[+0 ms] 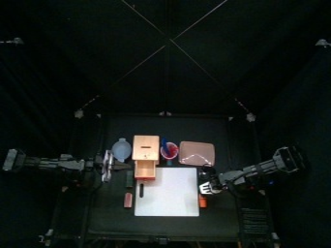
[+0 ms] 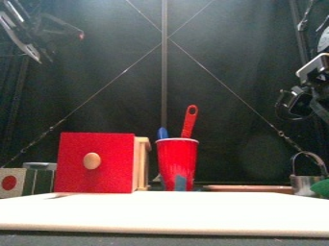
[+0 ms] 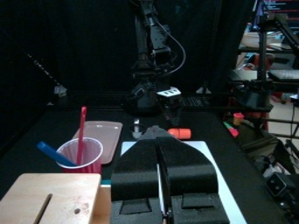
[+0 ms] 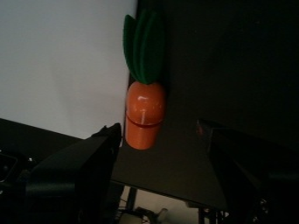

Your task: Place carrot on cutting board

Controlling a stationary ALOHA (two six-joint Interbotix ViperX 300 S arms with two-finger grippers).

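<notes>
While poised directly over the carrot [image 4: 142,118], right gripper [image 4: 158,144] spread wide, clasping nothing; carrot lying flat along the right edge of the cutting board [image 4: 59,61], green leaves against the white (orange body right at the border, on or off hard to tell); left gripper [image 3: 163,153] pressed closed, empty, at the table's left side.
</notes>
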